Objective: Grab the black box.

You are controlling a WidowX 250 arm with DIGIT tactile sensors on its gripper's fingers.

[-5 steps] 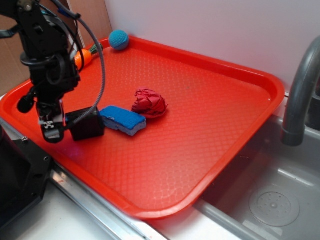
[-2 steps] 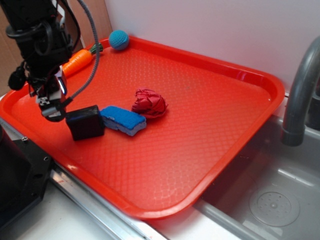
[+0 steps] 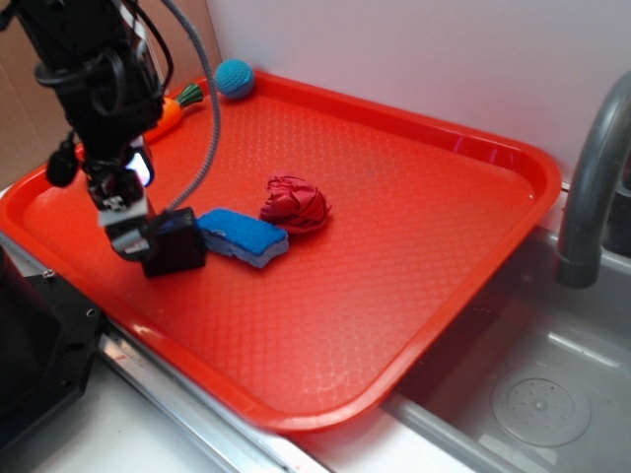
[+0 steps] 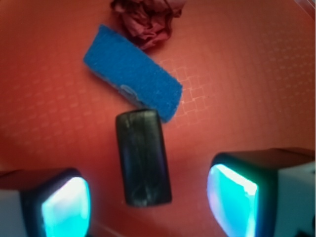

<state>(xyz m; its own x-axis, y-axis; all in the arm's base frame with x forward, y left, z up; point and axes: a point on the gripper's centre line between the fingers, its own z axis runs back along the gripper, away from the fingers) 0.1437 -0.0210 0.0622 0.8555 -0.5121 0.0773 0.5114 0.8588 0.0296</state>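
Gripper (image 4: 148,197): we log its jaws spread wide, one finger each side of the black box (image 4: 143,157), neither touching it. Black box: stands on its narrow long side near the left edge of the red tray (image 3: 414,256), one end meeting the blue sponge (image 4: 132,71). Crumpled red cloth (image 3: 294,203): just beyond the sponge. Toy carrot (image 3: 170,108) and blue knitted ball (image 3: 235,77): at the far left corner.

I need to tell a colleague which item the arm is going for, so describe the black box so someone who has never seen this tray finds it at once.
Start at the big red tray beside the sink and go to its near left edge, where the open gripper hangs. The black box stands right there, its corner against the blue sponge. It is the only glossy, plain black block; the sponge is blue and fuzzy, the crumpled red cloth beyond is soft.
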